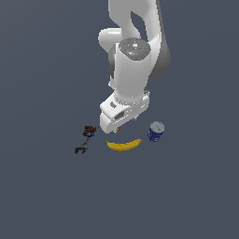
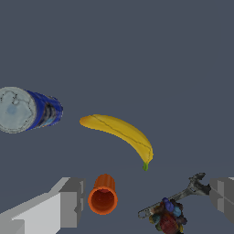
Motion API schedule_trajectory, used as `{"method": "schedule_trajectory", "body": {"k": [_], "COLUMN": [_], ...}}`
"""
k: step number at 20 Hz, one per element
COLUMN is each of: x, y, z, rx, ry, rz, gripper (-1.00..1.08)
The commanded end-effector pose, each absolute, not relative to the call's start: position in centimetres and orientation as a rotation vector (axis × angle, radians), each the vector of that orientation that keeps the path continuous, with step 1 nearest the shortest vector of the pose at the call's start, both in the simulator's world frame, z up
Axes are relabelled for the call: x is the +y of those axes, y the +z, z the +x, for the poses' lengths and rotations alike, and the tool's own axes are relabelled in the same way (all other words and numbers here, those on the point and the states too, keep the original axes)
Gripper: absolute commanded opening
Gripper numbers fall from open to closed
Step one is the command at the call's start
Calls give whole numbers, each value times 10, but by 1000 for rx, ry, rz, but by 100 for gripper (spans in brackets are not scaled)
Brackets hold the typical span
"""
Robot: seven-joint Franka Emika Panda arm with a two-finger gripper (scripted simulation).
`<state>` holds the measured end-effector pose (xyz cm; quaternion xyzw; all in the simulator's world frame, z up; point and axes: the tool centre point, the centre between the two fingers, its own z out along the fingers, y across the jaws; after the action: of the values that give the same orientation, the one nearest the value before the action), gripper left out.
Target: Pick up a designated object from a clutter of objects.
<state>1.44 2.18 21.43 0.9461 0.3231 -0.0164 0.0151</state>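
The approach step is judged in hand: the tool [image 2: 144, 203] is held spread and empty above the small orange cup [image 2: 103, 195], so a shift over the curved yellow banana [image 2: 119, 131] at frame centre is called for.

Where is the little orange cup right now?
In the wrist view, the small orange cup lies between the open pincer's fingers, beside the curved yellow banana. The exterior view mostly hides it under the arm.
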Motion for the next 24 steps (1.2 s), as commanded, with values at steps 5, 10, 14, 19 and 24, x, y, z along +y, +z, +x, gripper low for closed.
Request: {"method": "schedule_trajectory", "body": {"k": [5,10,14,19,24], "x": [21,20,20,20,20], "y": [186,165,148,127,106], "z": [17,17,17,16,14], "rx": [1258,1445,1592,1769,1938], "ry": [-48,-45,-41,-34,-24], "rz": [2849,2762,2685,2577,2459], "gripper": [100,100,100,100,100]}}
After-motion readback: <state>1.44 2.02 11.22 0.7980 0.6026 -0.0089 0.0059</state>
